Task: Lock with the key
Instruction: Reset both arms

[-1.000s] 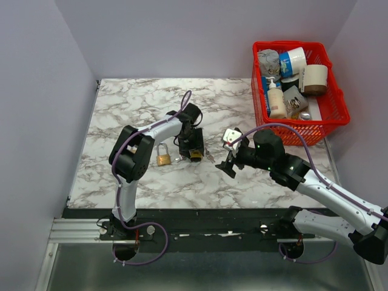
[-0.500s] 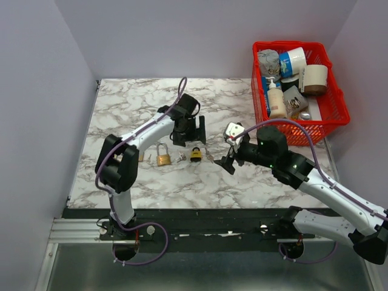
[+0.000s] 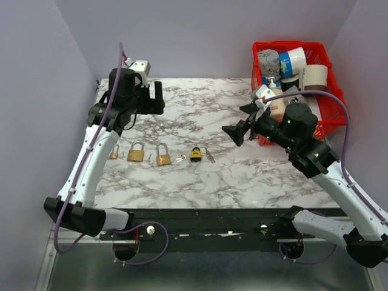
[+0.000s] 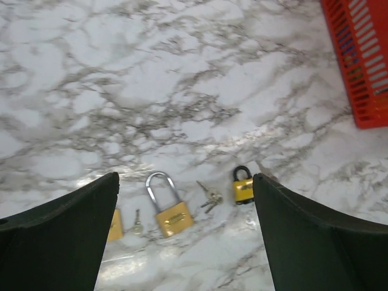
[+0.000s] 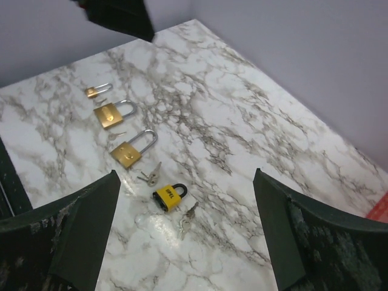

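Lying flat, yellow padlock (image 5: 169,195), black lettering unreadable

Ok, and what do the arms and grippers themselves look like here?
The left arm and right arm have white links with black joints; a purple cable runs along each. The left gripper and right gripper are black, with broad flat fingers.

The left arm (image 3: 88,163) and right arm (image 3: 339,182) are white links with black joints. A purple cable (image 3: 345,130) trails along each. A white block (image 3: 140,65) sits at each wrist. The right fingers (image 5: 73,242) are black, scuffed grey.
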### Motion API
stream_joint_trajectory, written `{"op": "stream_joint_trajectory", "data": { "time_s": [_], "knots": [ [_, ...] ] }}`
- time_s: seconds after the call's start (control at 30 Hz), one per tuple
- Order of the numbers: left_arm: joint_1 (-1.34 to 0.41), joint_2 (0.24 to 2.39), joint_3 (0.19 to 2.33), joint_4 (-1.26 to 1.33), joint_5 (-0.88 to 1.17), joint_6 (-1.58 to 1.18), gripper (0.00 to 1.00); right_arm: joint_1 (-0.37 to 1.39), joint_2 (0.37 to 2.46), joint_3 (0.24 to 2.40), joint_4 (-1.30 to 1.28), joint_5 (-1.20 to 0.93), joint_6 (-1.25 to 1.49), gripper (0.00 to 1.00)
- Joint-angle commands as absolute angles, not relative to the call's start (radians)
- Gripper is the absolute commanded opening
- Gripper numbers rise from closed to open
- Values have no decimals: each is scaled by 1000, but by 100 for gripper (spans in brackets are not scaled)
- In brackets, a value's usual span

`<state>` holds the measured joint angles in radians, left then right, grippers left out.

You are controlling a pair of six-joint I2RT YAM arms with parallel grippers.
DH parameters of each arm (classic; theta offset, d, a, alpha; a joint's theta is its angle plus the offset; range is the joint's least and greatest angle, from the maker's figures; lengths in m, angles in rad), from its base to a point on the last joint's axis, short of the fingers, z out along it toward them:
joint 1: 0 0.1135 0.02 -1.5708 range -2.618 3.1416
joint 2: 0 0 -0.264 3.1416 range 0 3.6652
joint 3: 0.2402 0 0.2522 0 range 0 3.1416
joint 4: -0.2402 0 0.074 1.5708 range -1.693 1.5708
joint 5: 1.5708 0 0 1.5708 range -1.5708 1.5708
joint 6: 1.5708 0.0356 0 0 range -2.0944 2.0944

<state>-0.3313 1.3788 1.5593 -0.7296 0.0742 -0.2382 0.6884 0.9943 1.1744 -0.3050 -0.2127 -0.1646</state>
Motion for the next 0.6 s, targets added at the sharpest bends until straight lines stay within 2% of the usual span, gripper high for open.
{"op": "stream_joint_trajectory", "data": {
  "time_s": [0.0, 0.2, 0.37, 0.57],
  "knots": [
    [-258, 1231, 1499, -838, -58, -69, 99, 588, 1029, 1209, -382, -235, -18, 100],
    [-233, 1030, 1310, -796, -71, -51, 99, 468, 1066, 1151, -368, -288, 64, 100],
    [-187, 989, 1241, -798, -43, -86, 99, 463, 1048, 1100, -342, -345, 84, 100],
    [-154, 1012, 1256, -821, -12, -140, 99, 463, 1028, 1078, -325, -361, 78, 100]
  ]
}}
